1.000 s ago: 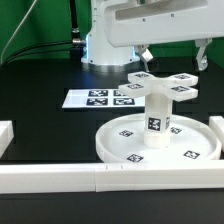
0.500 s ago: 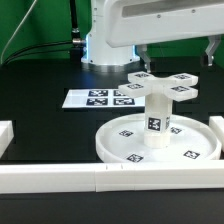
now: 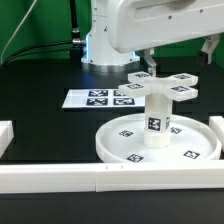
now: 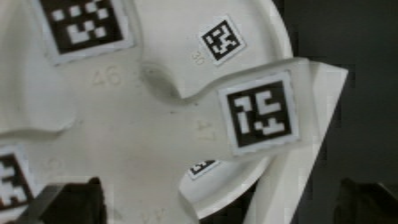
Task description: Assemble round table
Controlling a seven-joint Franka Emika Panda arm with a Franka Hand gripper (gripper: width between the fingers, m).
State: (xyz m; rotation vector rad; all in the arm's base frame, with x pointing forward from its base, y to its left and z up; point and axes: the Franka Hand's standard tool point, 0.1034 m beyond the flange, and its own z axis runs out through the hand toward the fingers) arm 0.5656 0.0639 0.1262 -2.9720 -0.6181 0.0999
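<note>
On the exterior view's left, at about nine o'clock, the marker board (image 3: pixel 103 98) lies flat on the black desk (image 3: pixel 40 75), with a white border rail (image 3: pixel 60 178) along the six o'clock edge. Right of these sits the round disc (image 3: pixel 160 145), rim up, and the post (image 3: pixel 157 112) stands upright at its middle. The cross-shaped piece (image 3: pixel 163 83) rests on top of the post, its arms spread level.

The claw (image 3: pixel 183 52) hangs above the cross at twelve o'clock, released, jaws at full spread and holding nothing. The wrist view shows a tagged arm of the cross (image 4: pixel 267 105) close below, the disc behind it.

The table looks nearly whole, so the step in hand is likely seating or tightening the cross. To do it well, come straight down centred over the hub, close evenly, and avoid tipping the post.

The disc's rim makes a shallow tray; only the post stands in it.
</note>
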